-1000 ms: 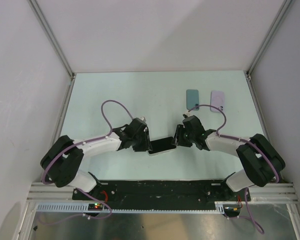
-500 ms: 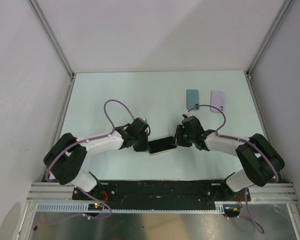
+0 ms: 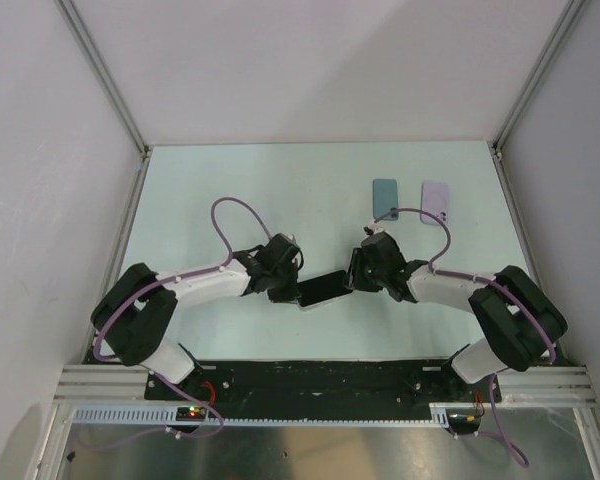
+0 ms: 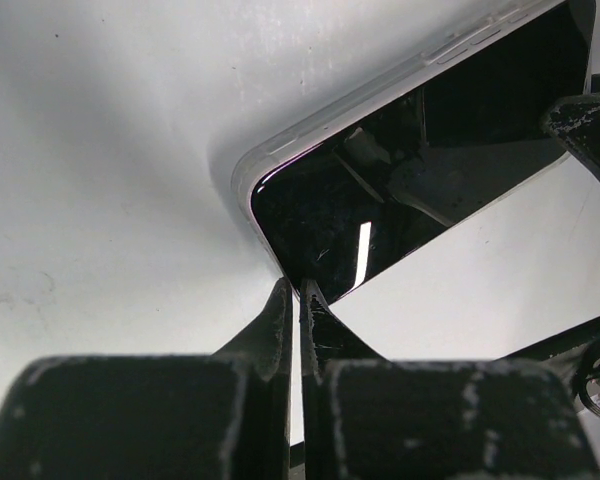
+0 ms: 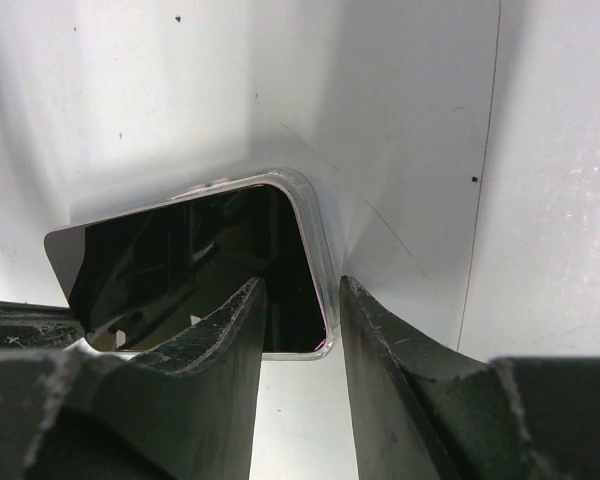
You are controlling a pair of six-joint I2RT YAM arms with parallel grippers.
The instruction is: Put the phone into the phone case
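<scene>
While the phone (image 3: 322,290) has barely moved over the last second, the left arm's elbow has swung in to the right and the right wrist has edged left. I read that as both arms settling their hold, not yet carrying anything. The phone sits near the middle of the table (image 3: 230,190), toward the near edge, screen up and tilted, bridged between the two grippers. The left gripper (image 3: 292,289) has its fingers pressed together, with their tips against one corner of the phone. The right gripper (image 3: 351,281) has its fingers narrowly parted around the phone's other end, and it looks like a pinch on that edge. On the far side, right of centre, well apart from the phone, a teal case (image 3: 384,198) and a lilac case (image 3: 436,200) lie flat side by side. Neither holds anything that I can see, and I cannot tell which way up they lie. The phone already sits at least partly in a clear case.
</scene>
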